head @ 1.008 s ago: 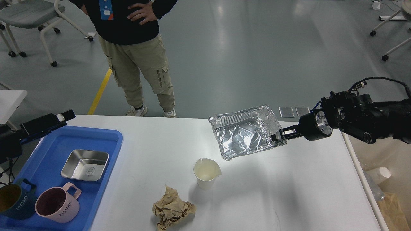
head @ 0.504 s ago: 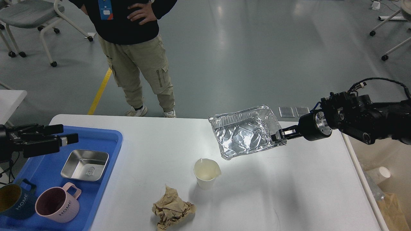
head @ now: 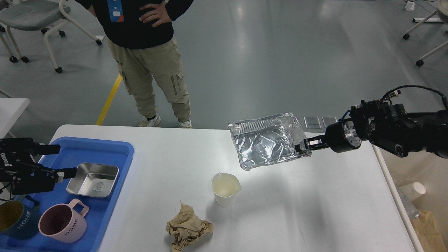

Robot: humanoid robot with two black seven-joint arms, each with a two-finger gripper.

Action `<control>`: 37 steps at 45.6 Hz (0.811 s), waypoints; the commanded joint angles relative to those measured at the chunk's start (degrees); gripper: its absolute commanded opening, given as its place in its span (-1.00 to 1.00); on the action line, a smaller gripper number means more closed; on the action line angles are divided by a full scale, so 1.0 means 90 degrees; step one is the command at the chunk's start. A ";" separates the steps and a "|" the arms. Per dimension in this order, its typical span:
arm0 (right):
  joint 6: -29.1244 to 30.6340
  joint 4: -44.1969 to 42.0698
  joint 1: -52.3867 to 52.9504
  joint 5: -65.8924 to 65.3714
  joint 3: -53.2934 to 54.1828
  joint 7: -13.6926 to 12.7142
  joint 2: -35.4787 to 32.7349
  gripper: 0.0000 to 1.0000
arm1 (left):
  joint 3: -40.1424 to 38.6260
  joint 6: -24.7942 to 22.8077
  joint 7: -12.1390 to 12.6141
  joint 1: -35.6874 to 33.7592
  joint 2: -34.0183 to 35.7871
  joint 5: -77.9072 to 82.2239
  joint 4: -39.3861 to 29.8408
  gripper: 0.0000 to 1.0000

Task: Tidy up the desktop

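Note:
The white desktop (head: pixel 315 210) holds a paper cup (head: pixel 225 189) near the middle and a crumpled brown paper ball (head: pixel 189 227) near the front edge. My right gripper (head: pixel 302 147) is shut on the right rim of a crinkled foil tray (head: pixel 266 143) and holds it tilted above the table's far side. My left gripper (head: pixel 60 161) is open and empty, hovering over the left part of the blue tray (head: pixel 119 147), just left of a steel pan (head: pixel 92 180).
The blue tray also holds a pink mug (head: pixel 63 223) and a dark blue mug (head: pixel 15 218). A person (head: pixel 147 52) stands behind the table's far edge. A beige bin (head: pixel 425 217) with trash sits off the right edge.
My left gripper has swung down and toward me over the blue tray, and its fingers now stand apart. The foil tray has moved slightly in my right gripper.

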 commanded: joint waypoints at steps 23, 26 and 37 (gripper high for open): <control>-0.0037 0.0001 -0.0015 0.0040 0.0036 0.0006 0.0019 -1.00 | -0.0027 -0.1029 -0.0054 -0.0663 -0.0614 0.0229 0.0028 0.92; -0.0056 0.0001 -0.0015 0.0041 0.0046 0.0006 0.0019 -1.00 | -0.0007 -0.1517 -0.0201 -0.1025 -0.1044 0.0258 0.0116 0.92; -0.0174 0.0050 -0.0083 0.0050 0.0105 0.0025 0.0009 -1.00 | 0.0100 -0.2895 -0.0211 -0.1728 -0.2411 0.1418 0.0555 0.92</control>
